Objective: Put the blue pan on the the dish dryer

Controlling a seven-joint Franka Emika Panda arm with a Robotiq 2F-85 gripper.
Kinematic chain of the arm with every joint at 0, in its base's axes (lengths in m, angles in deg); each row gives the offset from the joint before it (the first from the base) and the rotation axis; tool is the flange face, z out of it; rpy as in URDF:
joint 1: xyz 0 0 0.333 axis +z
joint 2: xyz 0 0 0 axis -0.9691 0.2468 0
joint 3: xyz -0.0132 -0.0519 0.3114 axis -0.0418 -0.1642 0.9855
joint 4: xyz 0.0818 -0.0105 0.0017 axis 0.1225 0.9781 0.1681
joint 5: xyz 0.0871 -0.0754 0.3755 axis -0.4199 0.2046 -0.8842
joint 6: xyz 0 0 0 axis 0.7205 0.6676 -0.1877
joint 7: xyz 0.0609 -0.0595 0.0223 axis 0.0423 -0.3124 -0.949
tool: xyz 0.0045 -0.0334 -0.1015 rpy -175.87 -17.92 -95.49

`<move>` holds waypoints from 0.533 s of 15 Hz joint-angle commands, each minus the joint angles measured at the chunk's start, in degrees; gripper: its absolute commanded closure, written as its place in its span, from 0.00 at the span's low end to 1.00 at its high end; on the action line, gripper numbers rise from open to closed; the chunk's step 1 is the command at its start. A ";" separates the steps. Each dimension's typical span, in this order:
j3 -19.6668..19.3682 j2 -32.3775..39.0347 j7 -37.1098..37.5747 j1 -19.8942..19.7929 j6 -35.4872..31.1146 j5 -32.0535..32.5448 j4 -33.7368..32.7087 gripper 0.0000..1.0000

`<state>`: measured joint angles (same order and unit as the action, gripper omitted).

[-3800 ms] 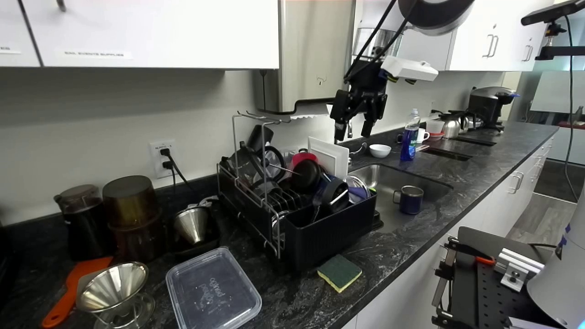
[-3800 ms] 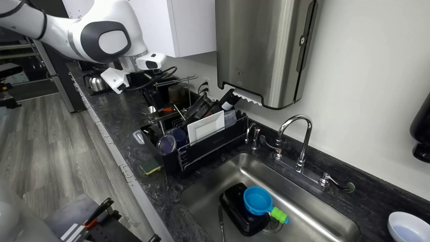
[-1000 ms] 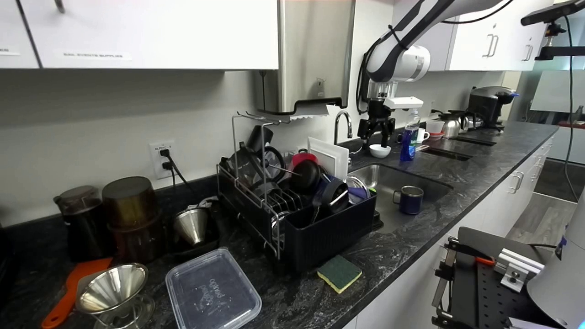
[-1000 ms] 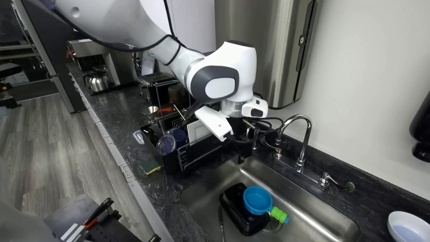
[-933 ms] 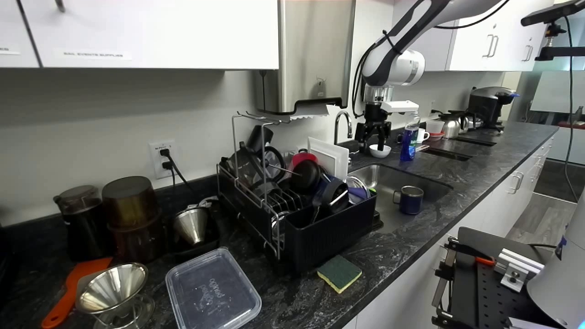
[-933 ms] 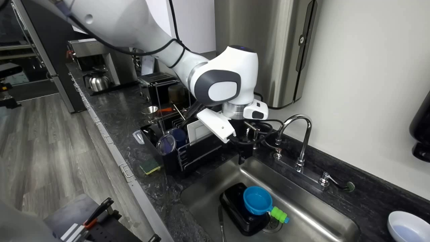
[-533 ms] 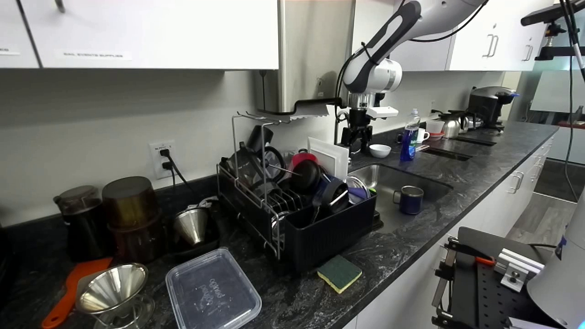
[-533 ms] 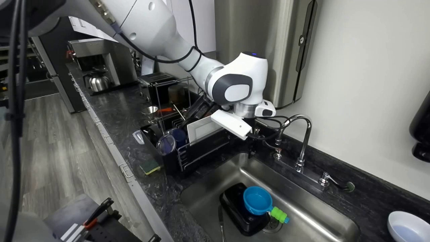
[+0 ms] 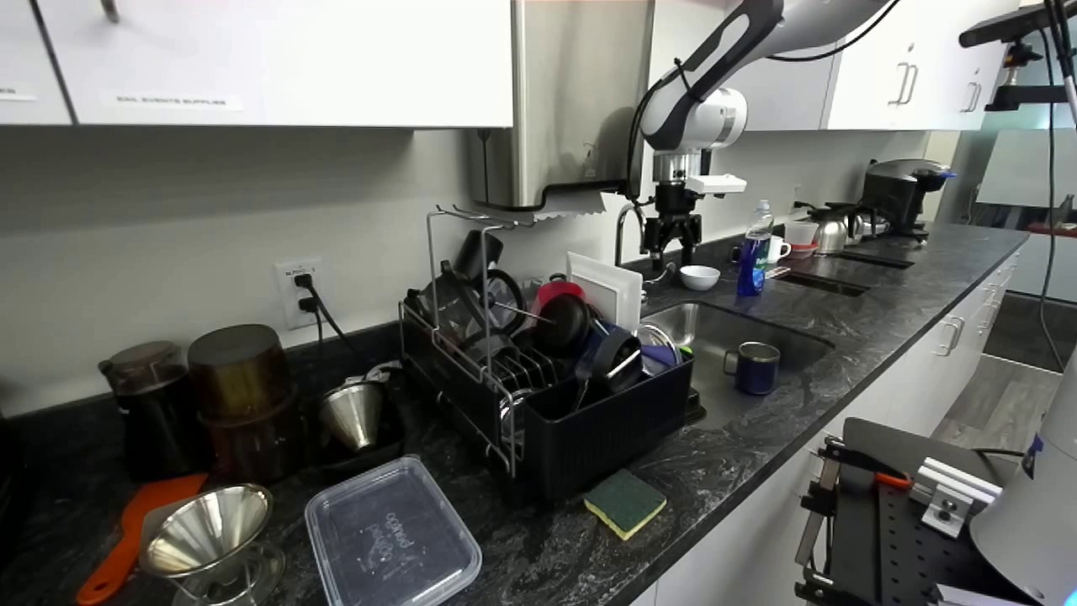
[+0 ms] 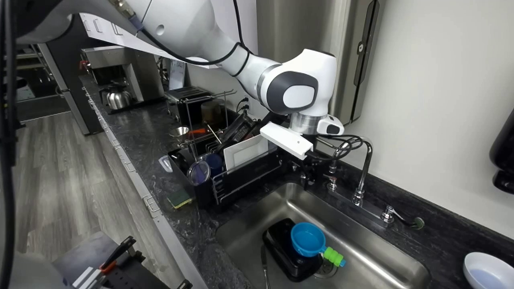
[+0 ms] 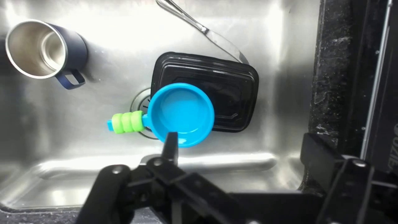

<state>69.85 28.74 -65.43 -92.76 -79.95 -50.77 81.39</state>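
The blue pan point(image 10: 307, 239), a round cyan bowl with a green-sleeved handle, sits partly on a black container point(image 10: 287, 265) in the sink. In the wrist view, the pan point(image 11: 182, 112) rests on the container's edge, its handle pointing left. The dish dryer point(image 9: 606, 438), a black rack full of dishes, stands beside the sink; it also shows in an exterior view point(image 10: 257, 172) and at the wrist view's right edge point(image 11: 381, 46). My gripper point(image 11: 239, 137) is open and empty above the sink's rack-side corner, higher than the pan. It point(image 9: 671, 252) points down, its fingers partly hidden elsewhere.
The faucet point(image 10: 363, 160) rises close beside my gripper. A dark blue mug point(image 11: 46, 49) and a knife point(image 11: 202, 29) lie in the sink. A white plate point(image 9: 604, 290) stands upright in the rack's sink side. A towel dispenser point(image 9: 580, 101) hangs above.
Over several seconds, my gripper has come from above the rack to above the sink corner. In the last half second it shifts slightly away from the rack and up. The pan has not moved.
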 commanded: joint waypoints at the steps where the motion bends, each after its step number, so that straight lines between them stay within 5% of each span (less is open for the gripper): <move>1: 0.38 0.90 -5.42 -2.94 5.46 0.57 -2.12 0.00; 8: 0.64 9.87 -27.17 -11.27 19.80 -0.86 -13.70 0.00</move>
<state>69.58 33.77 -87.56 -101.68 -64.67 -51.27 73.89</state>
